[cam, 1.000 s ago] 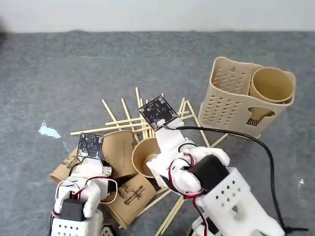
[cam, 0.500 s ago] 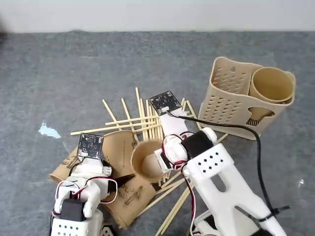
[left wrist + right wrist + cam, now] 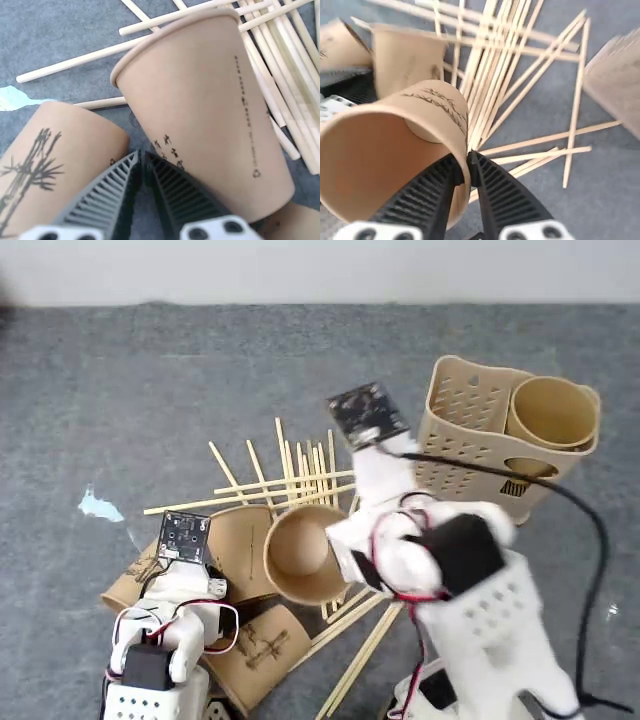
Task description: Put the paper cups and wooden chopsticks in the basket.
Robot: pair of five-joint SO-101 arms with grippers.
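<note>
My right gripper is shut on the rim of a paper cup with a bamboo print, holding it above the pile with its mouth facing up. Wooden chopsticks lie scattered under and beside it. The beige basket stands at the right with one cup inside. My left gripper is shut with nothing in it, its tips between a plain lying cup and a bamboo-print cup. A further cup lies near the front edge.
A small blue scrap lies on the grey mat at the left. The right arm's black cable runs across the basket's front. The mat behind the pile and left of the basket is bare.
The right arm has lifted its cup off the pile and swung up and toward the basket. The left arm has stayed still.
</note>
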